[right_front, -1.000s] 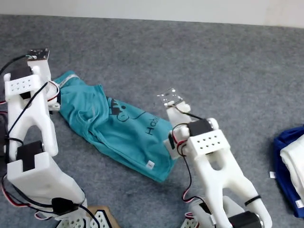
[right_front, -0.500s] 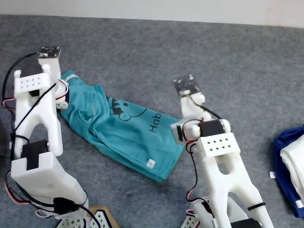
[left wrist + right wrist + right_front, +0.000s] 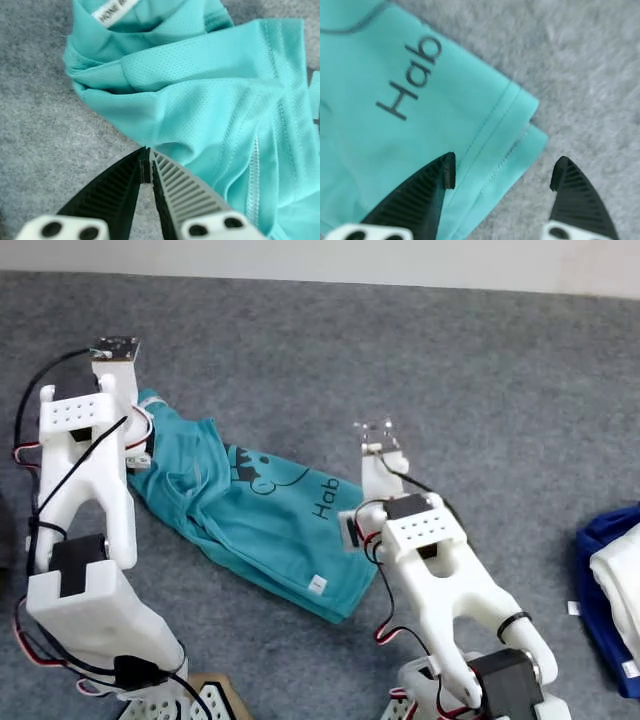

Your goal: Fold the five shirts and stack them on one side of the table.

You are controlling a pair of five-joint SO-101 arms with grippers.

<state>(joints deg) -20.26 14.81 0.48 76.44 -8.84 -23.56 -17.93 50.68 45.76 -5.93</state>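
Teal shirt (image 3: 255, 515) looks light and limp; we'd pinch the hem corner between the spread jaws of our right gripper (image 3: 505, 165), our left gripper (image 3: 146, 167) closed against a fold

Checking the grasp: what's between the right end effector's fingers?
Right wrist view: the teal shirt's hem corner and bare grey table cover lie between the fingers of the open right end effector.

Shirt (image 3: 260, 520) on counter (image 3: 480, 370) between arms: left end effector (image 3: 148, 159) at collar end, right end effector (image 3: 506, 164) over hem corner (stack (image 3: 615, 590) far right).
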